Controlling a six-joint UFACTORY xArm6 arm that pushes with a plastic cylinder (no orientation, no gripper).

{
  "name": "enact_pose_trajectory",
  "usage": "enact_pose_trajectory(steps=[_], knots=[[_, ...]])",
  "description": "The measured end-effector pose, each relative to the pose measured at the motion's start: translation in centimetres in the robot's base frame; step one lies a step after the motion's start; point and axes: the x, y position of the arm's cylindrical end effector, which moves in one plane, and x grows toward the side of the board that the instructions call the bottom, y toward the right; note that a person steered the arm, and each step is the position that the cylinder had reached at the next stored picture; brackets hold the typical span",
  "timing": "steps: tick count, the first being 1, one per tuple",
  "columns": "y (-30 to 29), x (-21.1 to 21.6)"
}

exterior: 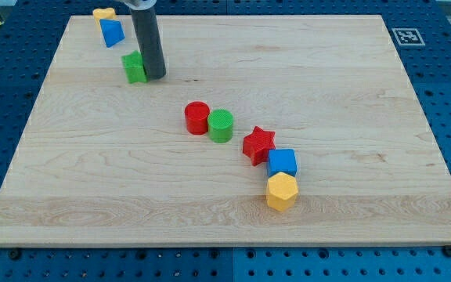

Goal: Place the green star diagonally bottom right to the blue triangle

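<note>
Board: light wooden top on a blue pegboard, nine items counted.

Item 1, my tip: lower end of the dark rod, down on the board in the upper left region, touching or just beside the right flank of the green star. There is no pincer on this rig, so I have no wide, narrow or holding state to report; the rod only pushes.

Item 2, green star: the task's piece. It sits below and slightly right of the blue triangle, near it but apart. The rod hides part of its right side, so I take the star shape partly on trust.

Item 3, blue triangle: near the view's top left corner, the reference piece.

Item 4, yellow block: just above the triangle at the board's top edge; shape unclear.

Items 5 to 9, a diagonal run mid-board, well apart from the work: red cylinder, green cylinder, red star, blue cube, yellow hexagon.

Progress, my judgement: the star already lies diagonally bottom right of the triangle, so the placement looks essentially made. What is left, at most, is a small trim and drawing the rod clear without nudging the star.
</note>
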Motion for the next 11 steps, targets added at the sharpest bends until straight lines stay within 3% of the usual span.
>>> enact_pose_trajectory(steps=[3,4,6,8,11], knots=[[-0.1,3.4],[-2.6,5.3],[-4.8,1.4],[-4.4,0.1],[0.2,0.1]])
